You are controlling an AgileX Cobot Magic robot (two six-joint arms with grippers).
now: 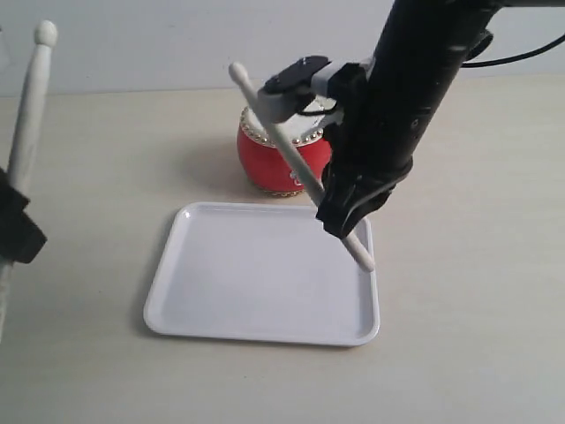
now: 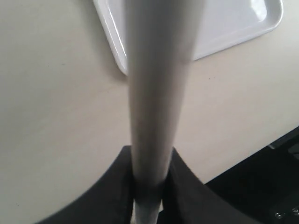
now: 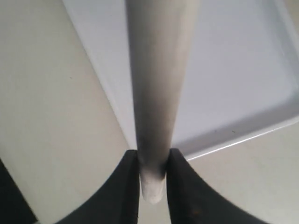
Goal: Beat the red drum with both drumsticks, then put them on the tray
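A: Entry 1, tray?
B: White tray (image 1: 256,283), flat on the pale table (image 1: 459,336). Open table runs along its near, left and right rims.
A: Entry 2, red drum?
B: Red drum (image 1: 265,163), upright, just beyond the tray's far rim.
A: Entries 3 and 4, the sticks?
B: Right drumstick (image 1: 296,157): pinched in the right gripper (image 3: 153,156), jaws narrow on the shaft. It is tilted, its butt end over the tray's right rim and its tip raised beyond the far rim. Left drumstick (image 1: 31,97): clamped the same way in the left gripper (image 2: 149,163). It is nearly upright with the tip up, well left of the tray's left rim.
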